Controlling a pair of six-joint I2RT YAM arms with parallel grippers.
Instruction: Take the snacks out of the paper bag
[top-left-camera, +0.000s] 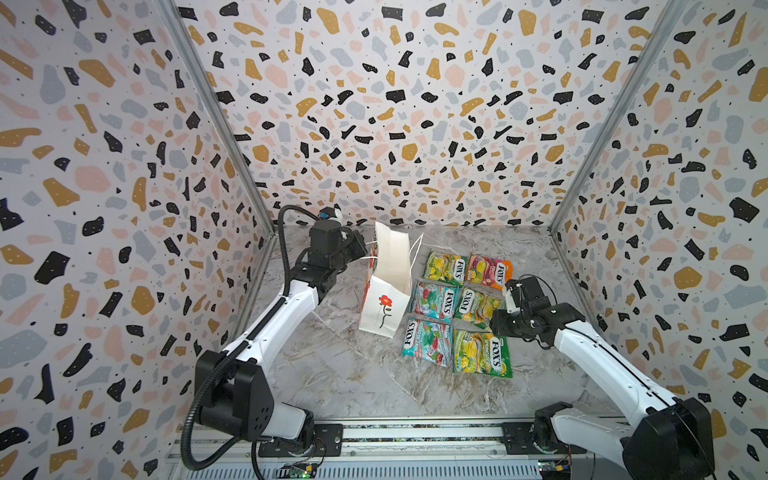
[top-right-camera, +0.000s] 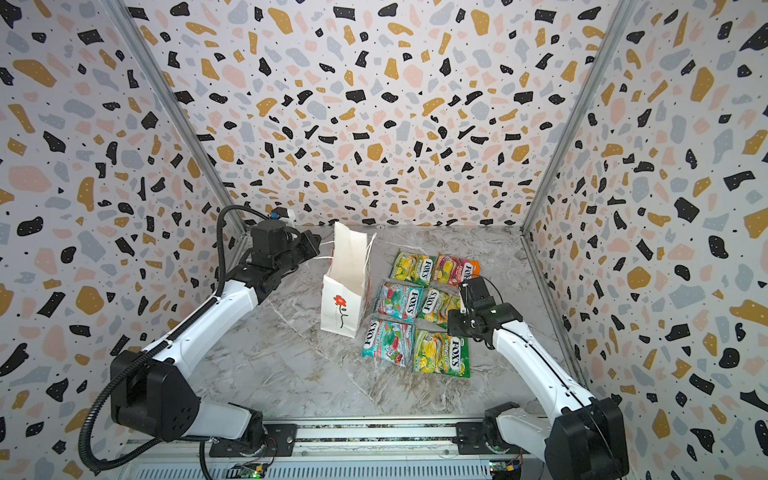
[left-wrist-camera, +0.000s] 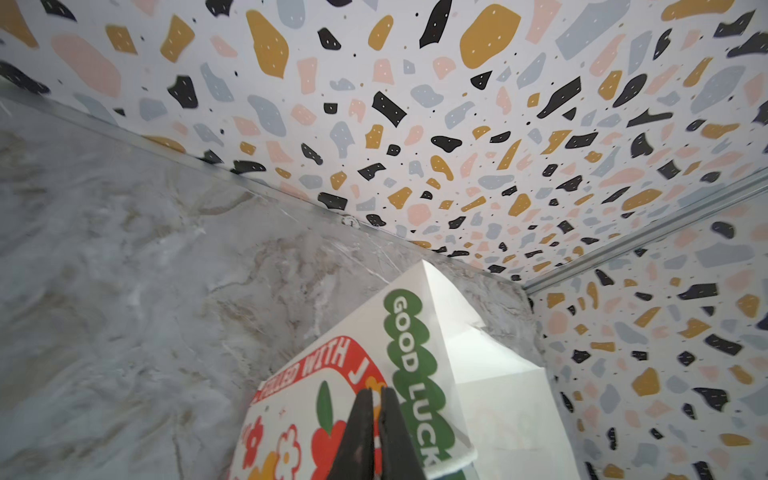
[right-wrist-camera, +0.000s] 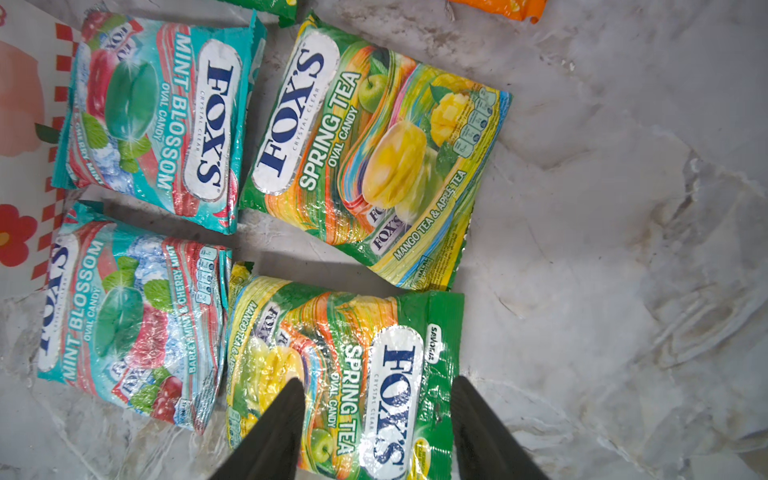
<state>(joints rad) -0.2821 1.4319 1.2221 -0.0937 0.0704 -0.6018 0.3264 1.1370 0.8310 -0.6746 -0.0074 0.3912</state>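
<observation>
Snacks are lying in a grid just right of the upright paper bag, beneath your right gripper, which is hovering half-open and empty. Your left gripper is sitting nearly closed at the bag's left wall, hold unclear.

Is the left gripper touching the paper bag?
Cannot tell. In the left wrist view the left gripper overlaps the printed side of the paper bag, but neither contact nor a gap shows.

Marble table: paper bag, snacks.
</observation>
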